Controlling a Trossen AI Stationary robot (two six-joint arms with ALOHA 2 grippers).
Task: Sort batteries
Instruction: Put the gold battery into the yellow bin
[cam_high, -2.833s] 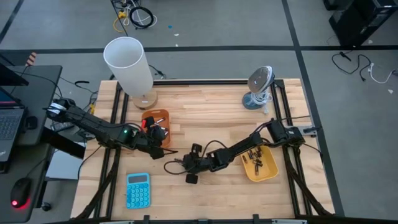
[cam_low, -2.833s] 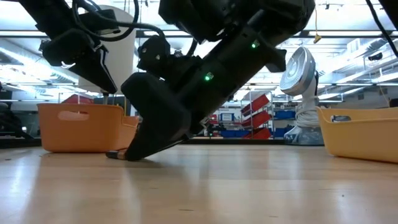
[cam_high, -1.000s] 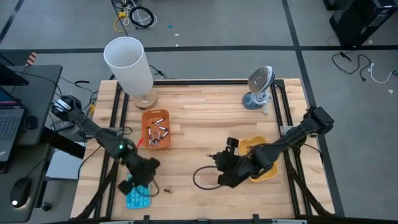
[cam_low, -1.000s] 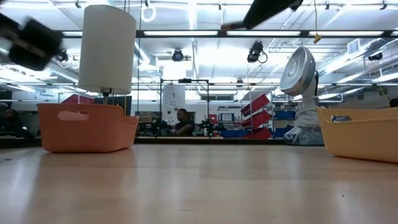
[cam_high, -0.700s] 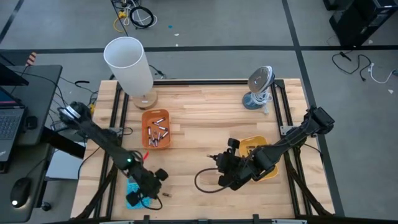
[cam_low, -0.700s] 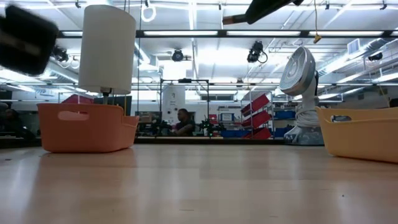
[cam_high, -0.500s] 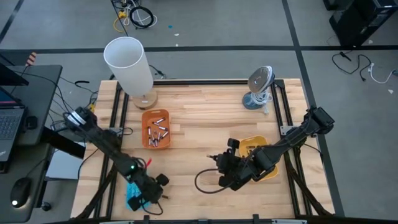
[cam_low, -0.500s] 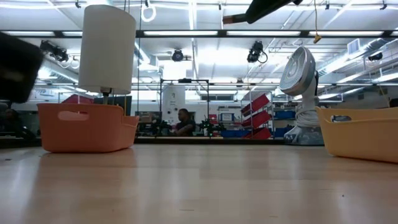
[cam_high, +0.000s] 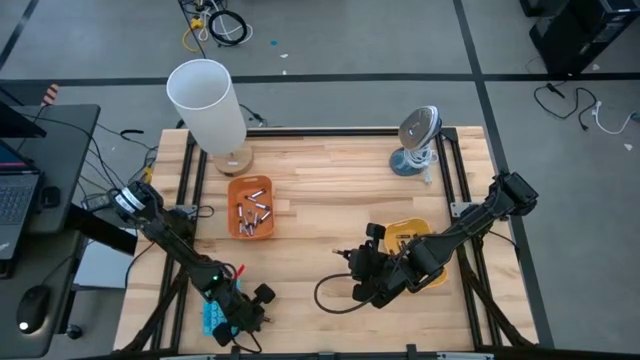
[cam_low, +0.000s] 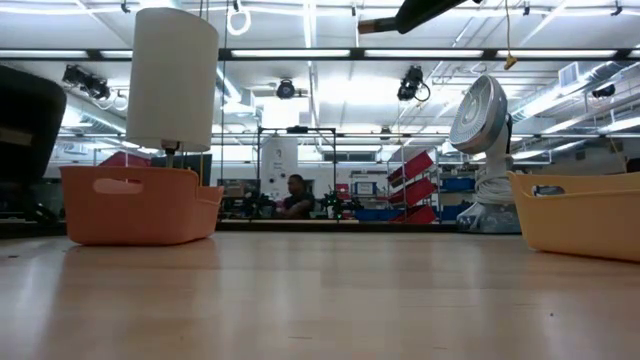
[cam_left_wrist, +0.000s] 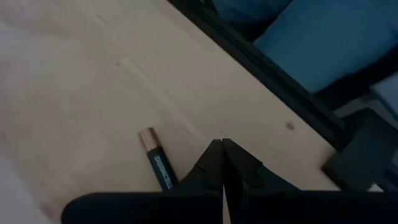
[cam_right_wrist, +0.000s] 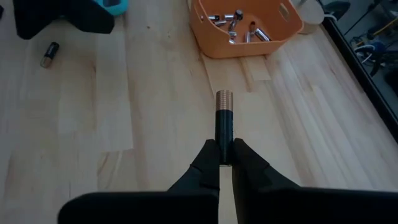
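My right gripper (cam_right_wrist: 225, 151) (cam_high: 356, 278) hangs over the table's middle, between the trays, shut on a black battery with a copper end. The orange tray (cam_high: 251, 207) (cam_right_wrist: 249, 28) holds several batteries; the yellow tray (cam_high: 422, 258) lies partly under my right arm. My left gripper (cam_left_wrist: 222, 147) (cam_high: 248, 318) is shut and holds nothing, by the near edge over the blue calculator (cam_high: 212, 318). A loose black, copper-tipped battery (cam_left_wrist: 155, 167) (cam_right_wrist: 48, 55) lies flat on the wood beside it. My right gripper pinches the black battery by its rear end (cam_right_wrist: 224, 138) between the two fingers. The battery lies along the fingers, its copper end (cam_right_wrist: 224, 98) sticking out forward toward the orange tray. It is lifted clear of the table.
A tall white cylinder lamp (cam_high: 205, 95) stands at the far left and a small fan (cam_high: 418, 138) at the far right. A black cable loop (cam_high: 335, 296) lies beside my right arm. In the low view bare wood shows between the orange tray (cam_low: 140, 205) and the yellow tray (cam_low: 580, 215).
My left arm has swung from beside the orange tray toward the table's near edge and now sits over the calculator, its fingers now closed. My right gripper has closed on its battery and lifted it.
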